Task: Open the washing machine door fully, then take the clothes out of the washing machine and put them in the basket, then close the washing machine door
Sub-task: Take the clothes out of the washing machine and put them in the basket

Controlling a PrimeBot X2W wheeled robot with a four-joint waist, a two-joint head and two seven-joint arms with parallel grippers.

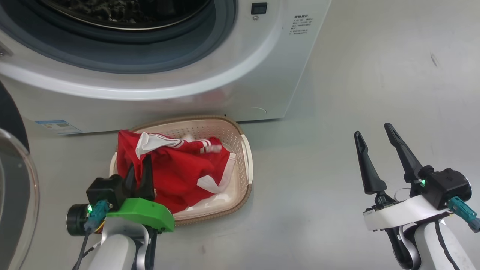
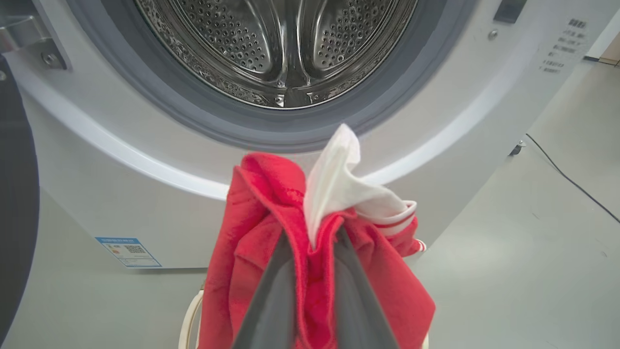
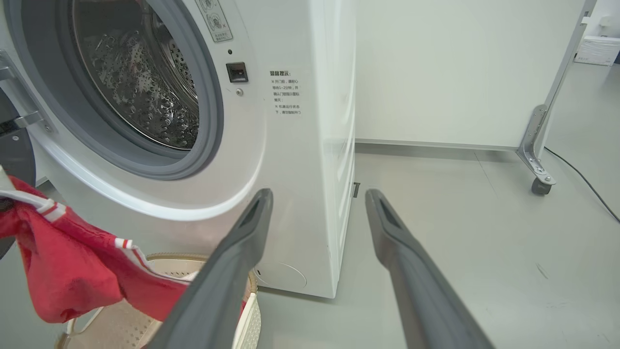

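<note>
The head view looks down on the basket (image 1: 225, 131); both wrist views closely face the washing machine (image 2: 145, 194) they share.

The white washer (image 1: 262, 75) stood with its black-rimmed glass door (image 1: 17, 187) open at the left, baring the steel drum. The red, white-striped clothes (image 1: 180, 168) hung bunched from the left gripper's (image 1: 140, 161) jaws, their lower part draped into the cream basket (image 1: 245, 161) on the floor just before the washer.

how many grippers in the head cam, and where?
2. The left gripper is at lower left above the basket, shut on the clothes. The right gripper is at lower right over the floor, open and holding nothing.
</note>
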